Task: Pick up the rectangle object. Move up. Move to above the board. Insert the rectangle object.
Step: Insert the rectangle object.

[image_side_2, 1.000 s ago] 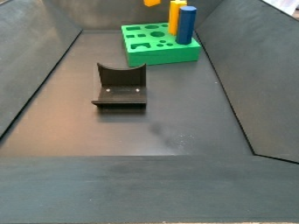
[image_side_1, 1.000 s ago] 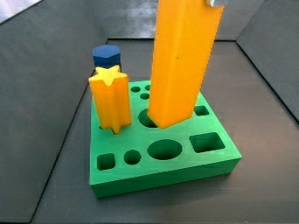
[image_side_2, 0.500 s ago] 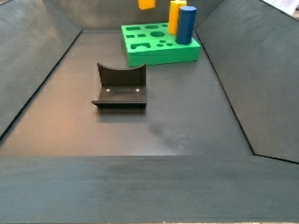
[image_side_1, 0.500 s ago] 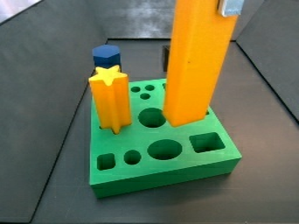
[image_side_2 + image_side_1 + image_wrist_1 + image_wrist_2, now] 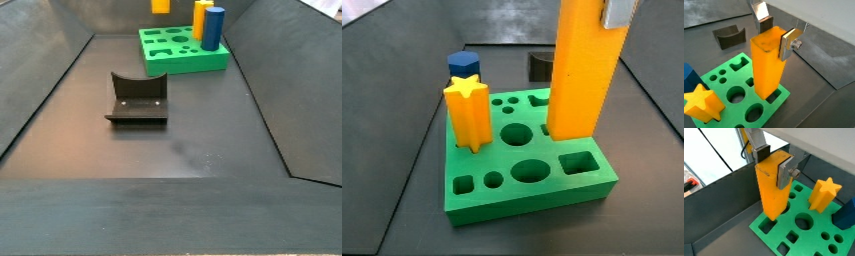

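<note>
The rectangle object (image 5: 585, 70) is a tall plain orange bar, upright, with my gripper (image 5: 776, 34) shut on its upper end. One silver finger (image 5: 789, 43) presses a flat side, and the dark pad of the opposite finger (image 5: 765, 23) sits behind the bar. The same grip shows around the gripper (image 5: 772, 163) on the bar (image 5: 772, 190). The bar's lower end hangs over the green board (image 5: 469, 205), near its right side by a square hole (image 5: 579, 162). In a side view the bar (image 5: 160, 5) is well above the board (image 5: 187, 63).
A yellow-orange star-topped post (image 5: 468, 115) and a blue hexagonal block (image 5: 464, 64) stand in the board's left side. The dark fixture (image 5: 136, 98) stands on the floor behind the board. Sloping dark walls enclose the floor.
The gripper has carried the bar across the board toward its right side, and the bar still stands upright. Board, star post and blue block have not moved.
</note>
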Robot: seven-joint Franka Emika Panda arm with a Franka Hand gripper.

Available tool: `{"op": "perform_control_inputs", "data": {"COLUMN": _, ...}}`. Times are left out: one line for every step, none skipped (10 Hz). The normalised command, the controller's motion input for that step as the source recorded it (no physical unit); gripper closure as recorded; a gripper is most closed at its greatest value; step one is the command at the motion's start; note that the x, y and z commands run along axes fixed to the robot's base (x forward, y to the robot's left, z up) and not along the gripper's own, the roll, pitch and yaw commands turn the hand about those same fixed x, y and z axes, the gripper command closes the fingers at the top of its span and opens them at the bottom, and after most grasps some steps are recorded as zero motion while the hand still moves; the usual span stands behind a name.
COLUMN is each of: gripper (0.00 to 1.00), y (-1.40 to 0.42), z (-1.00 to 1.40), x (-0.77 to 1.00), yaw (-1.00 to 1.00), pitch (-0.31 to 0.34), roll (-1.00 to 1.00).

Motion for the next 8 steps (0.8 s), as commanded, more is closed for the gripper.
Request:
{"op": "perform_control_inputs", "data": {"gripper": 1.00, "y": -0.20, "z": -0.48, "x": 0.62, "yaw": -0.36, "pitch": -0.090, "roll": 0.26}}
{"op": "perform_control_inputs", "data": {"gripper": 1.00, "y": -0.17, "z": -0.48, "x": 0.59, "yaw": -0.35, "pitch": -0.117, "roll": 0.28}}
{"op": "perform_control_inputs", "data": {"gripper": 1.00, "y": 0.00, "z": 0.00, "x": 0.03, "yaw": -0.07, "pitch": -0.003, "roll": 0.00}}
{"op": "perform_control_inputs", "data": {"gripper": 1.00, "y": -0.01, "z": -0.04, "x": 0.00, "yaw": 0.00, "pitch": 0.000, "roll": 0.01}}
{"op": "perform_control_inputs", "data": {"gripper": 1.00, "y": 0.00, "z": -0.05, "x": 0.00, "yaw": 0.00, "pitch": 0.000, "roll": 0.01}}
{"op": "perform_control_inputs", "data": {"gripper": 1.00, "y": 0.00, "z": -0.08, "x": 0.00, "yaw": 0.00, "pitch": 0.000, "roll": 0.00}}
{"op": "perform_control_inputs", "data": {"gripper": 1.00, "y": 0.00, "z": -0.04, "x": 0.00, "yaw": 0.00, "pitch": 0.000, "roll": 0.00}}
{"op": "perform_control_inputs", "data": {"gripper": 1.00, "y": 0.00, "z": -0.06, "x": 0.00, "yaw": 0.00, "pitch": -0.029, "roll": 0.00}}
